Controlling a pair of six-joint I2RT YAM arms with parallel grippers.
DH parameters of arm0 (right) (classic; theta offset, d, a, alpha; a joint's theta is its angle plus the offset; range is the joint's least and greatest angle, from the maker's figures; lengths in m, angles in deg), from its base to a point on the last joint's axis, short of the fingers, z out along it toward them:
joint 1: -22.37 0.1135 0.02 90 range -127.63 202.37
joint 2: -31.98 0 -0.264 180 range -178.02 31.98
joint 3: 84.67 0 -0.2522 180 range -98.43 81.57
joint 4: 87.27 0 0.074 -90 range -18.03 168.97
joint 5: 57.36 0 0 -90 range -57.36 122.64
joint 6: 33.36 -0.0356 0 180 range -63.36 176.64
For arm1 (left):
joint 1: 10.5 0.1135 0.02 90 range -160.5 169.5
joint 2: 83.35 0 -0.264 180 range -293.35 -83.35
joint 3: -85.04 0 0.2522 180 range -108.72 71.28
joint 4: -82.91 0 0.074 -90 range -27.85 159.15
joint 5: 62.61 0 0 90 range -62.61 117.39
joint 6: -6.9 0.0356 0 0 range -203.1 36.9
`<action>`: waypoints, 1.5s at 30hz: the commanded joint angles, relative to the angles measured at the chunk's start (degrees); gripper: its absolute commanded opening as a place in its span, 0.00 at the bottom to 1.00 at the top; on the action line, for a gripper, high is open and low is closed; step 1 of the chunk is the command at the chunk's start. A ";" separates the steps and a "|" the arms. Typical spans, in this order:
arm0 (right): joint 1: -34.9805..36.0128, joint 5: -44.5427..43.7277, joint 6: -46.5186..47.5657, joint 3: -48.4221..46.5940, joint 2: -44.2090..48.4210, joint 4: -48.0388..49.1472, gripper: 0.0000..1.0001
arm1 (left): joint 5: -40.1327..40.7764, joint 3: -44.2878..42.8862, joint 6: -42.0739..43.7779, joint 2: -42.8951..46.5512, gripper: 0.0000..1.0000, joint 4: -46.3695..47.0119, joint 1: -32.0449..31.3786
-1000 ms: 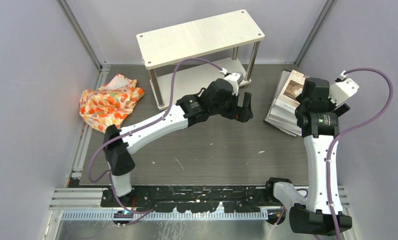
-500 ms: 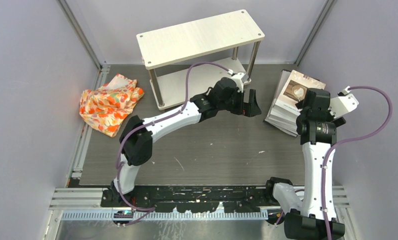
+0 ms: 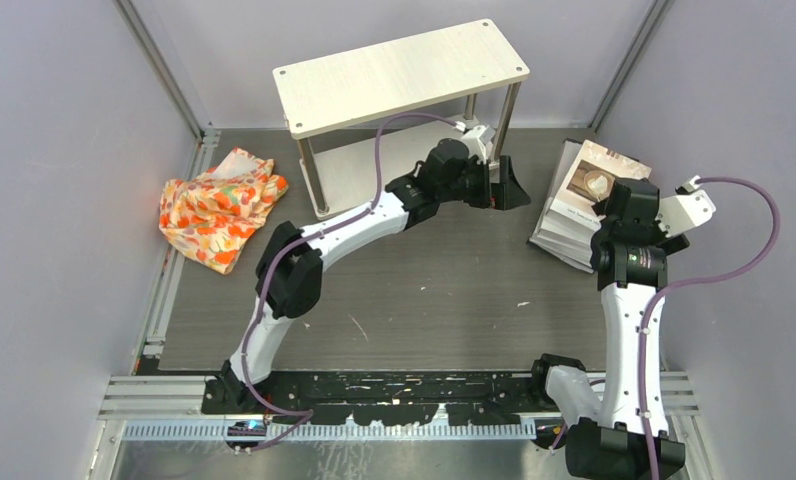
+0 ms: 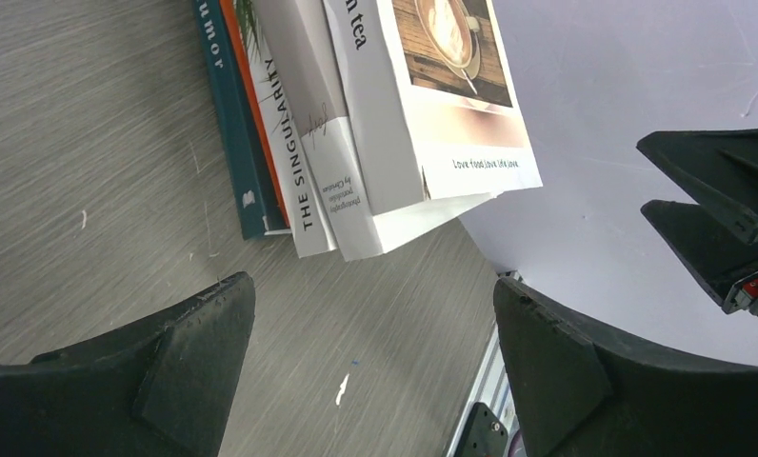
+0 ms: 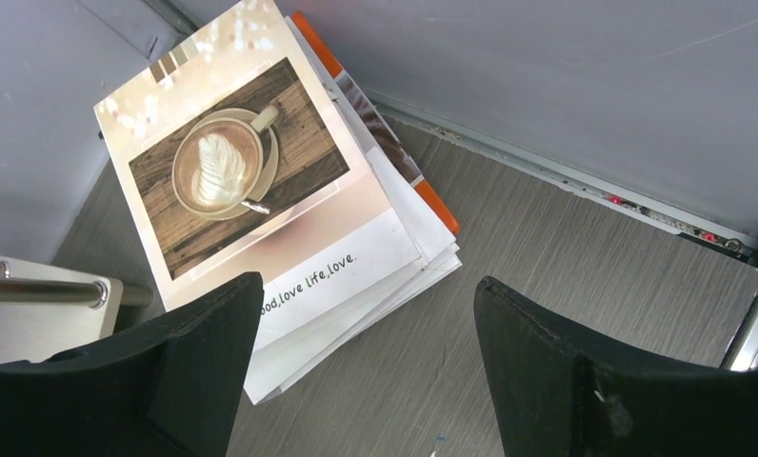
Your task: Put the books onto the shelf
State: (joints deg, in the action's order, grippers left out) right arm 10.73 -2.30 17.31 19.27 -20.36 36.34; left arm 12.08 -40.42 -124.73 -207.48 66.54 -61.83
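Note:
The books [image 3: 572, 205] lie in a slanted stack at the right, near the wall, with the beige coffee-cup cover on top. In the left wrist view the books [image 4: 356, 124] show teal, orange and white spines. The shelf [image 3: 399, 72] stands at the back, both pale boards bare. My left gripper [image 3: 509, 188] hovers open just left of the stack, nothing between its fingers [image 4: 194, 343]. My right gripper [image 3: 629, 205] hangs open over the stack's near right corner. Its left finger [image 5: 204, 343] overlaps the top cover of the books [image 5: 261, 181].
An orange-and-white floral cloth [image 3: 219, 205] lies crumpled at the left. Grey walls close in right behind and beside the stack. A shelf leg [image 5: 42, 290] shows left of the books. The right gripper's fingers [image 4: 718, 171] appear in the left wrist view.
My left arm has stretched rightward, carrying its open gripper from in front of the shelf up to the stack's left edge. The right gripper came down slightly.

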 commanded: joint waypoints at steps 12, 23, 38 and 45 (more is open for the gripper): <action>-5.70 2.91 -6.01 10.13 1.77 11.93 0.85 | -5.43 -12.93 -1.80 -8.70 0.95 3.65 1.53; -12.93 11.37 -4.85 15.36 2.75 17.66 0.86 | -4.48 -15.35 -3.16 -12.01 0.94 4.42 1.45; -13.67 18.09 -6.87 16.21 -3.14 24.76 0.79 | -3.19 -14.84 -2.24 -12.10 0.94 5.71 1.49; -14.02 19.41 -8.54 18.20 -3.56 27.47 0.74 | -2.79 -13.27 -1.59 -11.59 0.94 6.78 1.49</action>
State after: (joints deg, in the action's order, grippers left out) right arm -2.76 16.20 10.29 36.53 -23.94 59.07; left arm 8.89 -54.04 -127.63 -220.93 69.38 -60.61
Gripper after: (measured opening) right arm 0.753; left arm 0.941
